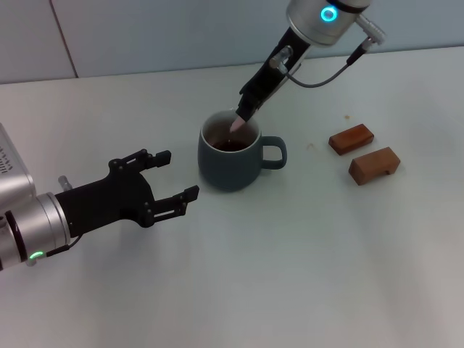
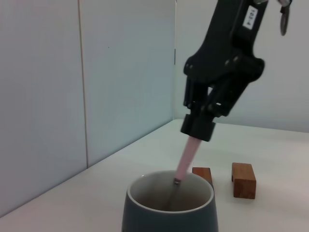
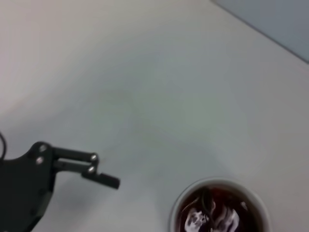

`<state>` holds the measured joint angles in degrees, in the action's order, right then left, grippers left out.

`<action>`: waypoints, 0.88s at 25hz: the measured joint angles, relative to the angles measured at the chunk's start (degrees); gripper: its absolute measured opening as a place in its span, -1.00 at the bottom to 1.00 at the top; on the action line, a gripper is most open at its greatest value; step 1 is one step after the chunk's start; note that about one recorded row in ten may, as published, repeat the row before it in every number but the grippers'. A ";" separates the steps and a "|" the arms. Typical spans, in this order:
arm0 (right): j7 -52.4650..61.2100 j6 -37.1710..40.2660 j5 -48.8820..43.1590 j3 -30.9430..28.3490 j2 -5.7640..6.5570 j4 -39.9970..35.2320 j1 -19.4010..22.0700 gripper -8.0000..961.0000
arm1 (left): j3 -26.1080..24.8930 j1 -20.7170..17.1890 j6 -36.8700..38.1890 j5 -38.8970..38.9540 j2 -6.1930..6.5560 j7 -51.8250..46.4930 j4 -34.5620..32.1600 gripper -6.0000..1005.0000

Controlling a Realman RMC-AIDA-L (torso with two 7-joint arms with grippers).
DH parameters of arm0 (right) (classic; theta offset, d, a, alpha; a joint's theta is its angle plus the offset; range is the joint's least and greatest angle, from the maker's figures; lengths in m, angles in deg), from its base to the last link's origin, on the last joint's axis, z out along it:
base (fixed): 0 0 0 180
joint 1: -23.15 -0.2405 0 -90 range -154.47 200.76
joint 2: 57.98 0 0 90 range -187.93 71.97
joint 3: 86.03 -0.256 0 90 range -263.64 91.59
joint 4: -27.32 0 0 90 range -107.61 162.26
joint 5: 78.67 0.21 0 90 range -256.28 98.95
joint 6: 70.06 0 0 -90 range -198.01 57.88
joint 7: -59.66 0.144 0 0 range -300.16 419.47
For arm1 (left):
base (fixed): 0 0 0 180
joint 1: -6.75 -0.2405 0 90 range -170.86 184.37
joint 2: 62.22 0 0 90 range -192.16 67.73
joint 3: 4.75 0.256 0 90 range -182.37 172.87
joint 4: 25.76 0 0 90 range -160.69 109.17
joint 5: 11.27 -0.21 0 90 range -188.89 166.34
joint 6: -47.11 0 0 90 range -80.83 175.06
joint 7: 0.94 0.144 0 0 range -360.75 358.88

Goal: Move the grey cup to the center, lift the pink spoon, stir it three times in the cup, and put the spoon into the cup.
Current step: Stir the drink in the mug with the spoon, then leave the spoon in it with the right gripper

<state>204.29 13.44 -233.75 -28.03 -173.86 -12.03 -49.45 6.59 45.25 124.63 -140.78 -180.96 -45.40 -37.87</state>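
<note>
The cup (image 1: 230, 154) stands near the middle of the bench (image 1: 304, 261), its handle at 3 o'clock, brown liquid inside. The spoon (image 1: 237, 125) stands steeply in it, metal bowl down in the liquid toward 12 o'clock of the rim, pink handle rising up and back. The right gripper (image 1: 246, 110) comes down from 1 o'clock above the cup, its fingers narrowed on the top of that handle; in the left wrist view the pink shaft (image 2: 186, 159) runs from the clamped tips into the cup mouth (image 2: 170, 195).

By its look, the cup is glazed ceramic: heavy, stiff, breakable, and likely to slop if jolted. Its body or its loop is the sound place to hold. The spoon looks light, thin, rigid and smooth, so a pinch high on the handle may let it pivot or slip. A light, steady stir clear of the wall seems wise, then release low so it leans on the rim.

The left gripper (image 1: 163, 181) rests at 9 o'clock of the cup, just beside it and not touching, fingers spread wide and holding nothing. Two wooden blocks (image 1: 364, 152) lie close together at 3 o'clock.
</note>
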 joint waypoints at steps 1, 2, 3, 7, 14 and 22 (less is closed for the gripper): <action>0.00 0.00 0.00 0.00 0.00 0.00 0.00 -0.75 | 0.00 0.00 0.00 0.00 0.00 0.00 0.00 0.62; 0.00 -0.34 -0.30 0.00 0.20 0.29 -0.10 -0.75 | 0.00 0.00 0.00 0.00 0.00 0.00 0.00 0.62; -0.01 -0.59 -0.79 0.00 0.47 0.53 -0.17 -0.75 | 0.06 -0.01 0.01 -0.03 0.00 0.00 0.05 0.62; 0.00 0.58 -1.69 -0.02 1.06 0.40 0.03 -0.75 | 0.71 -0.12 0.01 -0.04 0.00 0.00 0.07 0.62; -1.15 3.17 -1.19 -0.02 -0.49 0.20 -0.33 -0.75 | 0.92 -0.16 0.00 -0.04 0.00 0.00 0.07 0.62; -1.37 -1.88 -1.93 0.00 -0.59 0.65 -0.63 -0.75 | 0.87 -0.27 0.00 -0.04 0.00 0.00 0.12 0.62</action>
<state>202.92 11.57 -235.68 -28.02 -174.45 -11.38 -50.08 7.46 44.98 124.63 -140.82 -180.95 -45.40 -37.75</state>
